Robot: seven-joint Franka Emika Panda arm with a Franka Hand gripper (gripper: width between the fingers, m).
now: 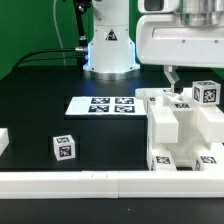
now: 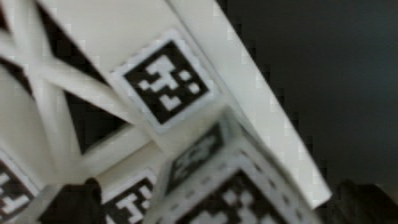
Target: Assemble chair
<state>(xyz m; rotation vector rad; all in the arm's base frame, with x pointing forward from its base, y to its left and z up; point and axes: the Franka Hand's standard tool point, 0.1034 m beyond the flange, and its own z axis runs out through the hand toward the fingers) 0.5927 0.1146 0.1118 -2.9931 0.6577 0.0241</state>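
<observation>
No letters, numbers or brand names are showing legibly in either view. The only signs are black-and-white square tags [image 1: 207, 94]. A grid is lying printed on the marker board [image 1: 103, 105]. Single tags are facing out from the small block [image 1: 63, 148] on the table [image 1: 40, 100] and from the grouped chair pieces [image 1: 185, 125]. One is sitting on the X-braced panel [image 2: 164, 82].

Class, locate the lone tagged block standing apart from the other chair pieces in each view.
Exterior view: lone block, toward the exterior view's left.
Wrist view: not in it.
Shared landmark: the cluster of tagged chair pieces; its X-braced panel shows in the wrist view.
</observation>
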